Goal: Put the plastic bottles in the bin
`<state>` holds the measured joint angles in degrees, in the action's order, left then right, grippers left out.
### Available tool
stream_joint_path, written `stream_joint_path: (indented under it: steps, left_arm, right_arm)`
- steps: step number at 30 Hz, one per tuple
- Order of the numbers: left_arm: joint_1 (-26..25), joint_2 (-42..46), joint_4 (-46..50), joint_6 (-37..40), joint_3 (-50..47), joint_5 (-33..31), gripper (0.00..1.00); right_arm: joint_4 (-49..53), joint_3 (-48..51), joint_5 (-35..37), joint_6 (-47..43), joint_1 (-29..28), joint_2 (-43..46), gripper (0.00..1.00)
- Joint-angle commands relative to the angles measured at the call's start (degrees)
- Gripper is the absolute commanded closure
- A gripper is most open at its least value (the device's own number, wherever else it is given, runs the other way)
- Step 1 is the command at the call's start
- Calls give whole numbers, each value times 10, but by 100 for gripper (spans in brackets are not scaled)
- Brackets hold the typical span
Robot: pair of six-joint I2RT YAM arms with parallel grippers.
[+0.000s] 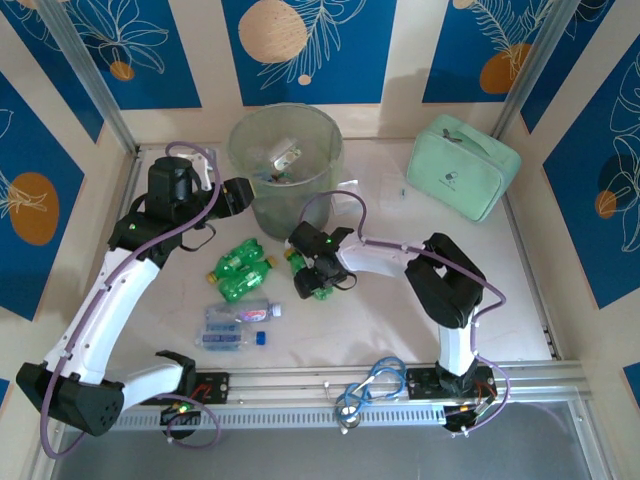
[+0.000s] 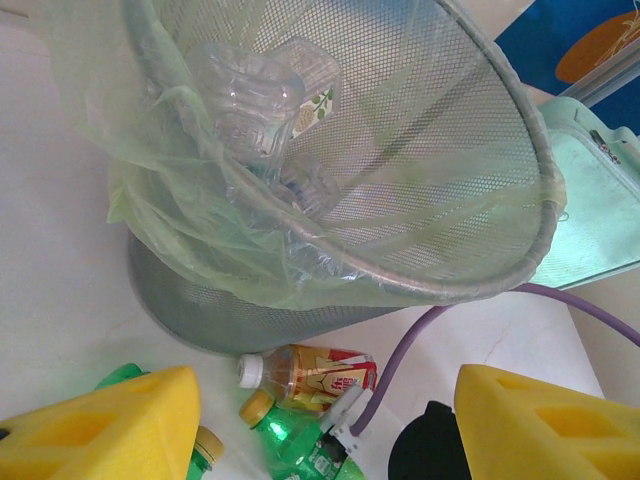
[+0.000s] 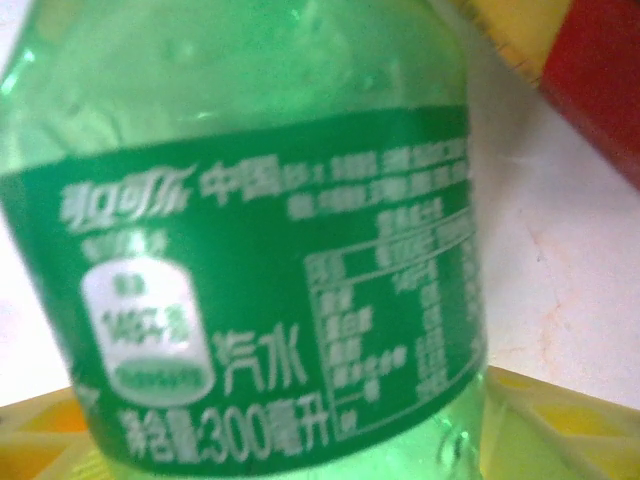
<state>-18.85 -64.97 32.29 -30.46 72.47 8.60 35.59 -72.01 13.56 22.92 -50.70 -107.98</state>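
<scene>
The bin [image 1: 285, 155] is a round mesh bucket with a pale-green liner; it stands at the back and holds clear crushed bottles [image 2: 270, 100]. My left gripper [image 1: 240, 195] hangs open beside the bin's left wall, its yellow fingers [image 2: 110, 430] wide apart and empty. A green bottle [image 3: 270, 250] lies on the table between the yellow pads [image 3: 570, 420] of my right gripper [image 1: 318, 280], which is closing on it. A red-labelled brown bottle [image 2: 320, 375] lies just behind it at the bin's foot. Two more green bottles [image 1: 241, 272] and two clear blue-labelled bottles [image 1: 232, 325] lie further left.
A mint-green zippered case [image 1: 465, 178] sits at the back right. The right arm's purple cable [image 2: 560, 300] loops near the bin. Aluminium rails [image 1: 400, 385] run along the table's near edge, and patterned walls enclose the other sides.
</scene>
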Motion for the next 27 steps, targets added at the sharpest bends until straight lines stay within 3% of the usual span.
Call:
stream_joint_path:
  steps: [1, 17, 27]
  left_arm:
    - [9, 14, -9, -8, -4, 12, 32]
    - [11, 12, -3, -22, 15, 45, 28]
    - [9, -61, 11, -53, 79, 233, 25]
  right_arm:
    - [4, 11, 8, 9, -7, 37, 32]
    - [48, 18, 54, 48, -55, 207, 41]
    - [60, -60, 47, 42, -75, 328, 41]
